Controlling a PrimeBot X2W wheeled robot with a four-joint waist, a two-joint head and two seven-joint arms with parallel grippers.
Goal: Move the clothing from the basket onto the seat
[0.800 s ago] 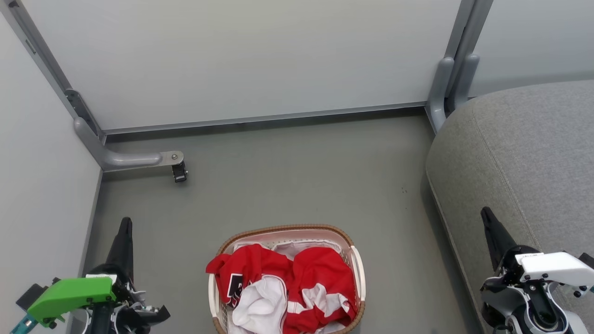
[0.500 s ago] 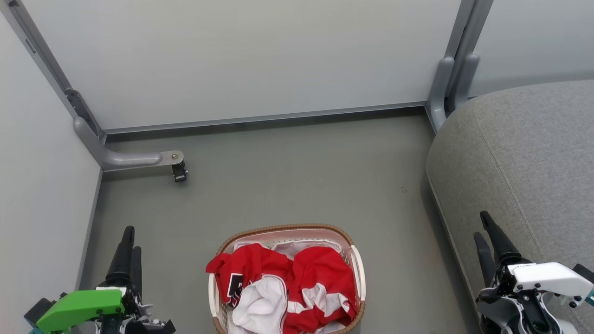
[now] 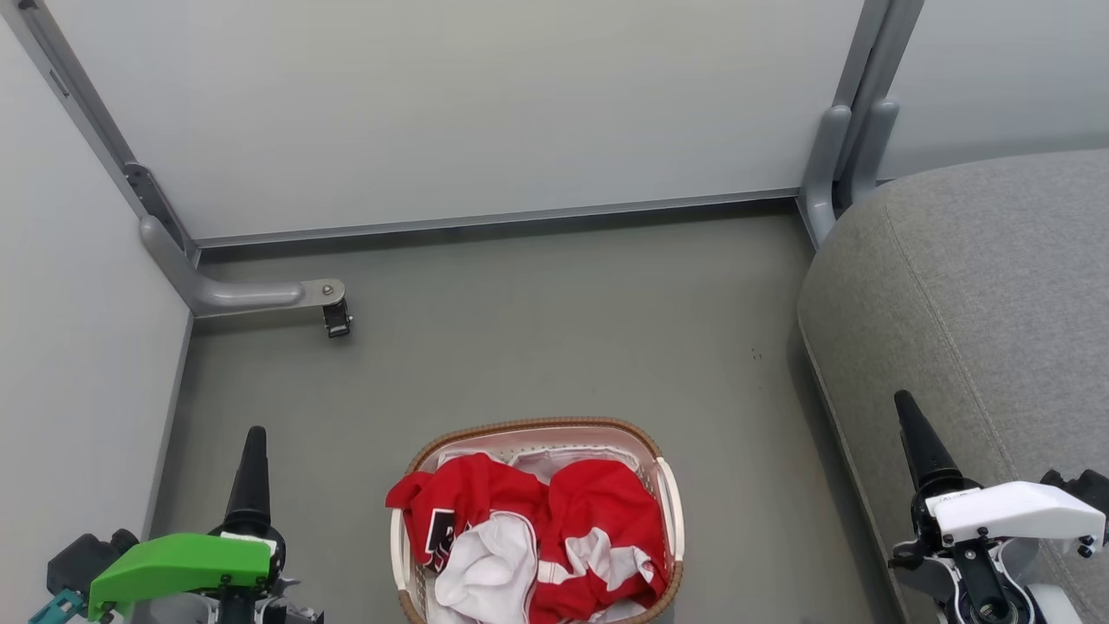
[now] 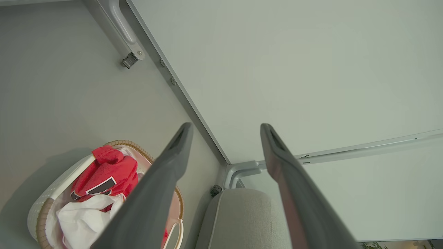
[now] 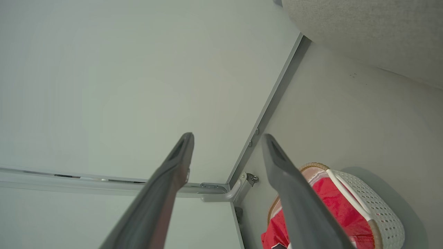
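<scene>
A test booth staged as a home corner: pale partition panels [image 3: 485, 113] on grey metal feet [image 3: 247, 298] with a caster [image 3: 336, 320] enclose a grey floor [image 3: 537, 329], an upholstered seat [image 3: 979, 286] and a laundry basket [image 3: 537, 424].

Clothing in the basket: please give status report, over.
Left gripper open, right gripper open, both empty. Clothing in basket, none on seat yet. No obstacle seen between.

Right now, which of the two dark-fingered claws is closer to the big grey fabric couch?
The right gripper, with the white cover: it shows against the grey fabric seat. The green-covered left gripper is beyond the white perforated basket.
</scene>
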